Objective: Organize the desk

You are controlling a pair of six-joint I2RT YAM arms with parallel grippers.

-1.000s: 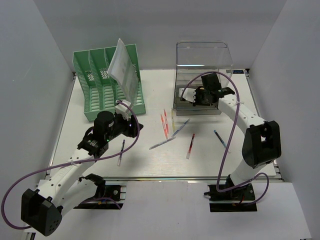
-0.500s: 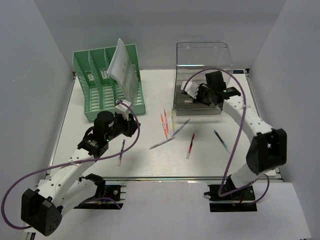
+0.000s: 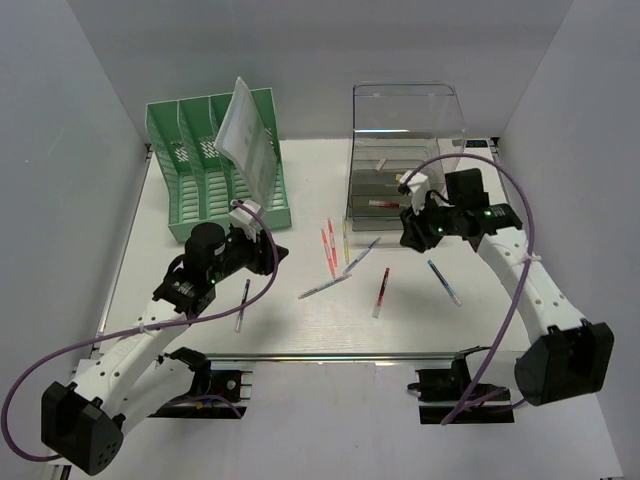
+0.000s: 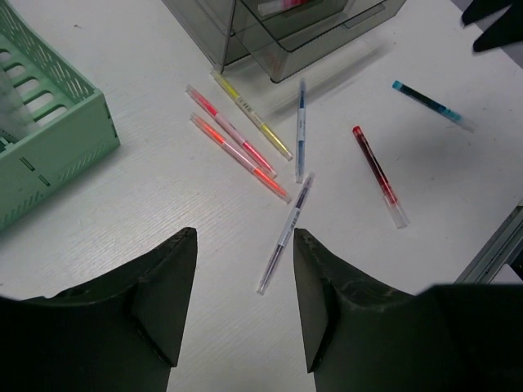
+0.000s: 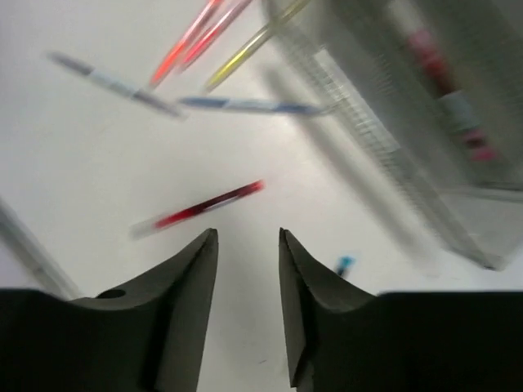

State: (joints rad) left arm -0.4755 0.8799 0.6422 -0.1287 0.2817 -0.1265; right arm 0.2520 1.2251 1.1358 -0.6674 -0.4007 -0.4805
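Observation:
The white desk holds several loose pens: two pink ones, a yellow one, a blue one, a clear purple one, a red one, a teal one and a dark one. My left gripper is open and empty, hovering left of the pens; in the left wrist view it frames the purple pen. My right gripper is open and empty, in front of the clear drawer box. In the blurred right wrist view it hovers near the red pen.
A green slotted file rack with a leaning paper stands at the back left. The drawer box has a red pen in an open tray. A metal rail runs along the near edge. White walls enclose the sides.
My right gripper has pulled out of the drawer box and swung toward the near edge, now well above the desk. The left arm has barely moved.

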